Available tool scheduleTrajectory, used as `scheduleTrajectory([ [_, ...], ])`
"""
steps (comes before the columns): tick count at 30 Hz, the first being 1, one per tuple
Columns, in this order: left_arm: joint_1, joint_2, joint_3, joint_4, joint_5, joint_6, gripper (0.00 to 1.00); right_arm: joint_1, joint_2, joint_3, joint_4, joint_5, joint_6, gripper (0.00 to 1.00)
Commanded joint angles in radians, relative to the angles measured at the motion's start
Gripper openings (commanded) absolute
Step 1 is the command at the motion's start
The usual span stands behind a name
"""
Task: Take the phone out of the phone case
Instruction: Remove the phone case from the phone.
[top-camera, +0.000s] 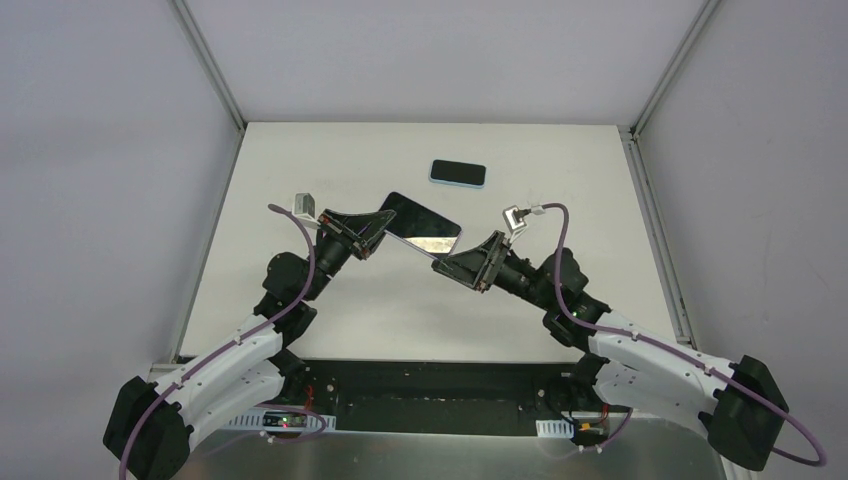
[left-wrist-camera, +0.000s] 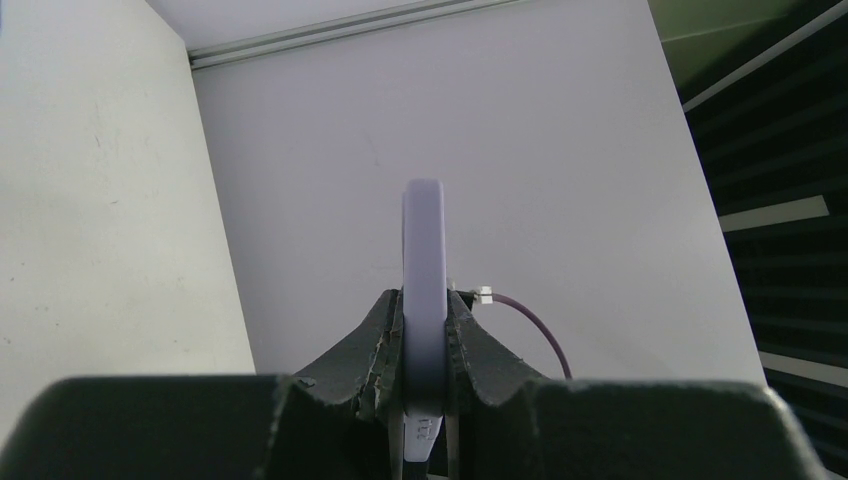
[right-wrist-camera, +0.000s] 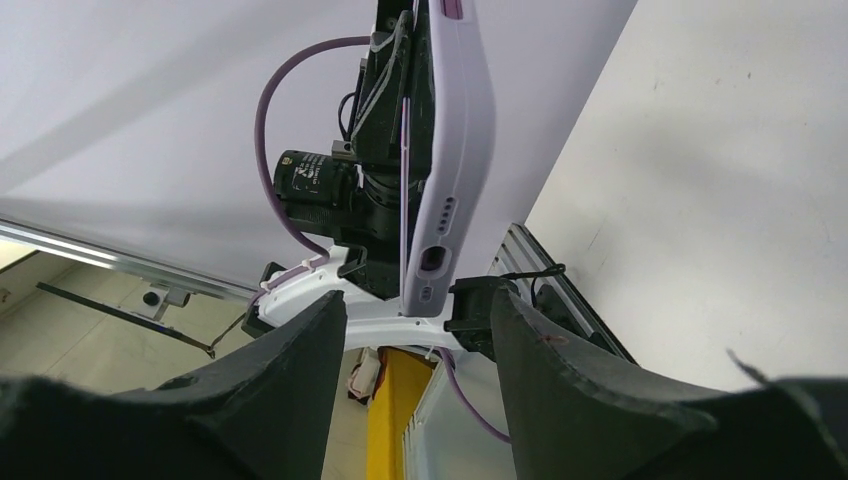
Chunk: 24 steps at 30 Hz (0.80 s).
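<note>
Two sets of fingers are lining up along the long axis of the phone case (right-wrist-camera: 455, 150), which is hanging above the tabletop (top-camera: 300, 160) with the phone (top-camera: 424, 226) inside: left fingers (left-wrist-camera: 375, 340) are pinching one end, and right fingers (right-wrist-camera: 300, 360) are gaping around the opposite end.

Lab robot cell: white tabletop (top-camera: 400, 310) boxed in by plain grey wall panels (top-camera: 100, 200) on aluminium extrusion posts (top-camera: 212, 65), left arm (top-camera: 235, 355) and right arm (top-camera: 650, 355) bolted at near edge.
</note>
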<state>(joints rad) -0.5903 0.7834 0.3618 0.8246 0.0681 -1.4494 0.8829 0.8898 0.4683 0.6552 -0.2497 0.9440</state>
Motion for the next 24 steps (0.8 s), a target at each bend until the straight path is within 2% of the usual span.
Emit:
scheduleTrajectory([
  [1, -0.012, -0.023, 0.048, 0.111, -0.021, -0.035, 0.0, 0.006, 0.005, 0.047, 0.057, 0.007, -0.027, 0.55],
  [4, -0.013, -0.023, 0.051, 0.111, -0.019, -0.036, 0.0, 0.008, 0.012, 0.051, 0.06, 0.007, -0.024, 0.4],
  [7, -0.013, -0.019, 0.055, 0.111, -0.011, -0.041, 0.0, 0.008, 0.014, 0.055, 0.061, 0.004, -0.028, 0.33],
  [11, -0.014, -0.014, 0.055, 0.111, -0.003, -0.05, 0.0, 0.009, 0.012, 0.056, 0.061, 0.01, -0.034, 0.31],
  [19, -0.019, -0.013, 0.053, 0.111, 0.002, -0.053, 0.0, 0.01, 0.024, 0.062, 0.058, 0.021, -0.036, 0.33],
  [24, -0.019, -0.012, 0.053, 0.111, 0.003, -0.051, 0.0, 0.01, 0.028, 0.067, 0.058, 0.018, -0.038, 0.27],
])
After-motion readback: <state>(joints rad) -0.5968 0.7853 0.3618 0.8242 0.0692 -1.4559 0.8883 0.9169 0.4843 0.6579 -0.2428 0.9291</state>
